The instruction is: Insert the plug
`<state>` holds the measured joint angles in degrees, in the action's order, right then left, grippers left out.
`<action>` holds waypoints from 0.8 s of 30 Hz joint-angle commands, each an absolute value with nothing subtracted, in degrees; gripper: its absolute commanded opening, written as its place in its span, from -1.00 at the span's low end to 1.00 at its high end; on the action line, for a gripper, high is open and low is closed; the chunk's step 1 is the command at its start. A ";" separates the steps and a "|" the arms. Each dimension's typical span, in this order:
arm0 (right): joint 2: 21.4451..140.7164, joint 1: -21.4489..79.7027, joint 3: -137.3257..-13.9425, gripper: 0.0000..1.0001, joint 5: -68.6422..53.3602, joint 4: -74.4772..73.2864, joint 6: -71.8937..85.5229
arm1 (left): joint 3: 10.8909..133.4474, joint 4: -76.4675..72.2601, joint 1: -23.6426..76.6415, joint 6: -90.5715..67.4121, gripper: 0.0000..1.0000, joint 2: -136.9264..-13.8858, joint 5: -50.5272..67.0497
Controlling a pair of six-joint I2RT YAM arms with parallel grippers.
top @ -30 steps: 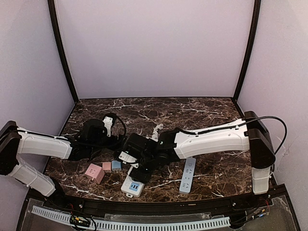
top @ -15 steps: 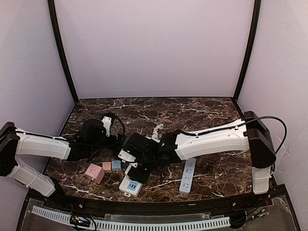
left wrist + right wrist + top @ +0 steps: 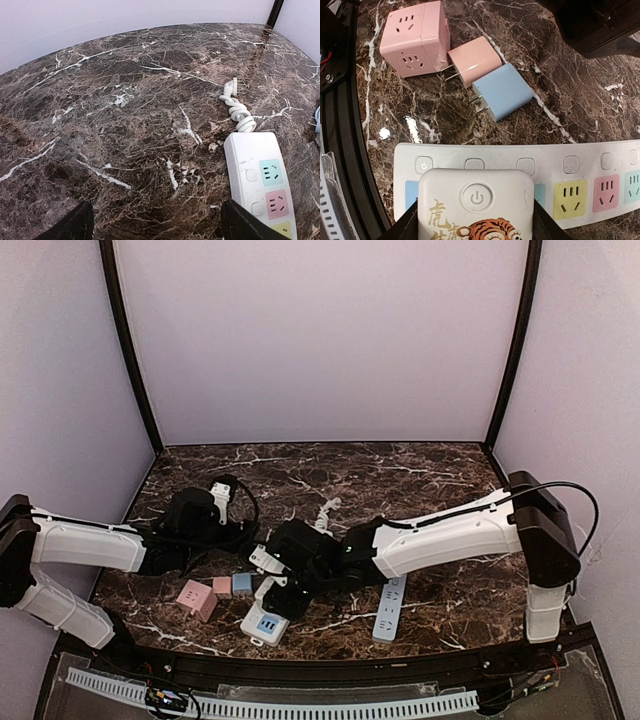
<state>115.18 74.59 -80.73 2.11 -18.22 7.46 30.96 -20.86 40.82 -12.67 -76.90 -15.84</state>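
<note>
My right gripper is shut on a white plug block with a power button and a tiger print. The block sits over the near end of a white power strip, covering blue sockets; whether its pins are in cannot be seen. In the top view the strip lies under the right gripper. My left gripper stands open over bare marble, with the strip's far end and coiled cord just to its right. From above, the left gripper sits left of the right one.
A pink socket cube, a pink adapter and a blue adapter lie close to the left of the strip. A pale blue power strip lies right of the right gripper. The black table rail runs along the near edge.
The right gripper with the plug block has moved a little left and toward the near edge, and the strip's near end has shifted left with it. The left arm is still.
</note>
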 commanded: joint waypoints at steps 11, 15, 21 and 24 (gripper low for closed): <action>128.62 78.13 -72.83 -1.00 3.26 -34.67 16.87 | 28.53 -20.04 40.86 -13.78 0.75 -74.18 -16.48; 132.46 80.25 -76.07 -1.00 6.56 -39.43 19.27 | 28.35 -19.95 40.90 -13.84 0.75 -73.70 -16.51; 133.71 80.65 -73.09 -1.00 7.16 -38.65 21.32 | 28.22 -19.98 40.81 -14.04 0.74 -73.73 -16.35; 134.32 80.50 -73.17 -1.00 7.26 -38.10 21.60 | 28.33 -20.04 40.87 -14.14 0.74 -73.91 -16.27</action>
<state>119.92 79.64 -82.85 14.87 -12.36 16.84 29.30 -20.86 40.82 -13.69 -74.87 -15.97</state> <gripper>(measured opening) 0.575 0.871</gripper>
